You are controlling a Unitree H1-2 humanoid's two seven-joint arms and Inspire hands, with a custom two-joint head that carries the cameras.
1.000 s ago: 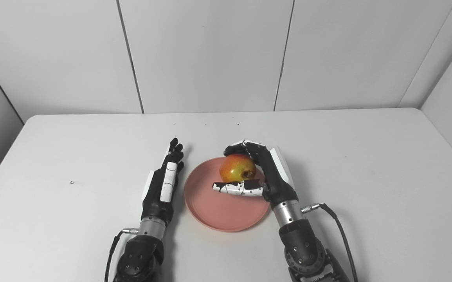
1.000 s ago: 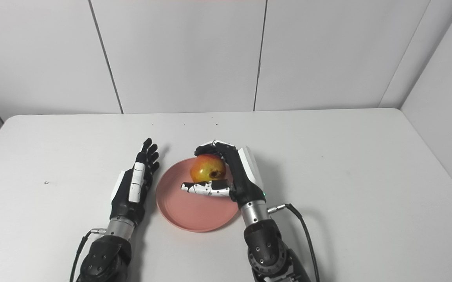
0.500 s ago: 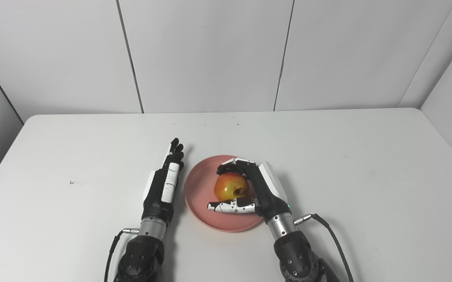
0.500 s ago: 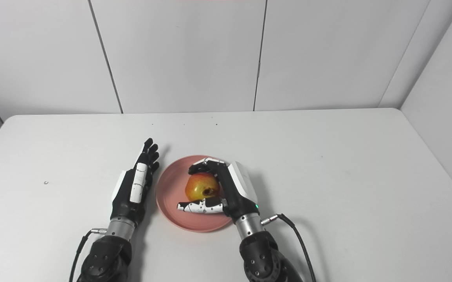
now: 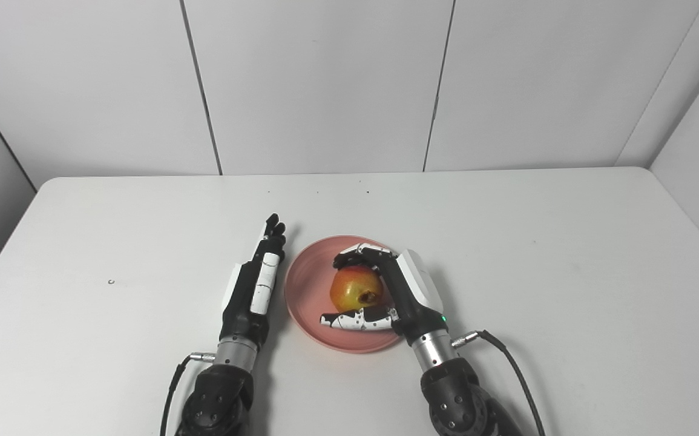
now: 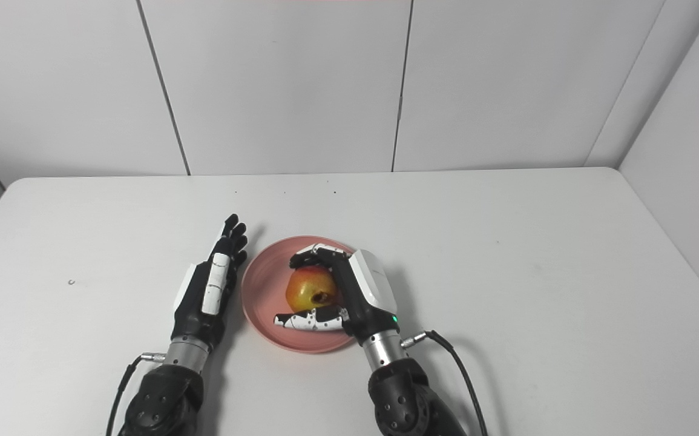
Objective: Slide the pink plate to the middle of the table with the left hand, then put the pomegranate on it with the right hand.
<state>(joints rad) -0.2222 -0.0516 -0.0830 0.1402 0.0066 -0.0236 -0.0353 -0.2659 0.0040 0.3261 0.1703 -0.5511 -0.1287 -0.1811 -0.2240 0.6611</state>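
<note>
The pink plate [image 5: 308, 289] lies near the middle of the white table [image 5: 506, 242]. A red and yellow pomegranate [image 5: 354, 288] rests on the plate, and my right hand [image 5: 399, 289] is shut on it, fingers curled over its far side and thumb along its near side. My left hand [image 5: 255, 283] lies flat and open on the table just left of the plate's rim, fingers stretched away from me, holding nothing. In the right eye view the pomegranate [image 6: 308, 287] sits inside the plate [image 6: 264, 290] in the same way.
White wall panels [image 5: 325, 85] stand behind the table and along its right side. A cable [image 5: 506, 357] trails from the right wrist. A small dark speck [image 5: 111, 281] marks the table at the left.
My right hand has come down and toward me with the pomegranate, from above the plate's far rim onto the plate. The plate's far rim now shows. The left hand has hardly moved.
</note>
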